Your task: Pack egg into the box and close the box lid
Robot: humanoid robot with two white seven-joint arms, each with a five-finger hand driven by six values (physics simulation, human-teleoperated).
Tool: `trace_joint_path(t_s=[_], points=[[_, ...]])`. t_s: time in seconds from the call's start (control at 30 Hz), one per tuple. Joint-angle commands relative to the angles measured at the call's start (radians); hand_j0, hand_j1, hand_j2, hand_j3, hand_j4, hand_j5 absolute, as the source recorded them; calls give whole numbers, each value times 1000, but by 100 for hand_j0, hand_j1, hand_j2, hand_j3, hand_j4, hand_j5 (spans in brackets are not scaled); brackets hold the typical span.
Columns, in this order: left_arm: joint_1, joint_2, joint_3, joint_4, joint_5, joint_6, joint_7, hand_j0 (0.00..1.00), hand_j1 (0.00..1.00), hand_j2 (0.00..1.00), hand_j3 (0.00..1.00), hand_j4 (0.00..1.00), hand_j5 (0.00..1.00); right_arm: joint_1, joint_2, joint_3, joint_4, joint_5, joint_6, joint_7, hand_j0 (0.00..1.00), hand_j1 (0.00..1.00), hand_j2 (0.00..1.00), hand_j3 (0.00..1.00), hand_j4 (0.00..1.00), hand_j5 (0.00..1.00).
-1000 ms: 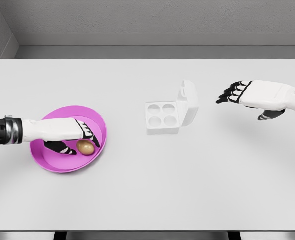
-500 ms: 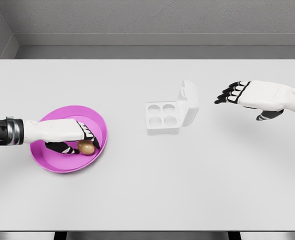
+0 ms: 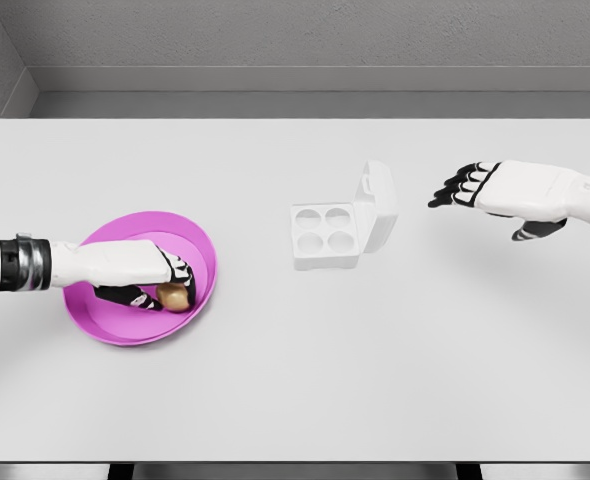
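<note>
- At the left of the smooth white bench (image 3: pixel 295 380), a shallow round magenta bowl (image 3: pixel 190 232) with a glossy, plastic-looking rim sits flat.
- Inside the bowl, the left hand (image 3: pixel 145 275), white-shelled with black finger segments, reaches in from the left edge, its fingers (image 3: pixel 180 270) curled over and around the egg (image 3: pixel 176 297).
- The egg is small, oval and brownish-tan, lying on the bowl's floor toward its right side, partly covered by the fingers, which appear to grasp it.
- Near the middle, the box (image 3: pixel 327 236) is a white square tray with four round cups, all vacant; its hinged lid (image 3: pixel 377 205) stands upright along the right edge.
- At the right, the right hand (image 3: pixel 495 188) hovers above the bench, palm down, fingers spread and holding nothing, well apart from the box.
</note>
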Motion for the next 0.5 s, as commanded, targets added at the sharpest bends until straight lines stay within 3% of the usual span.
trace_joint_path(t_s=[0.0, 0.47], points=[[0, 3, 0, 0, 5, 1, 1, 35, 35, 35, 35, 35, 35, 0, -1, 0, -1, -5, 3, 0, 100, 100, 100, 100, 100, 100], [-52, -2, 13, 3, 19, 1, 5, 30, 30, 30, 30, 30, 30, 0, -1, 0, -1, -5, 3, 0, 100, 100, 100, 100, 100, 100]])
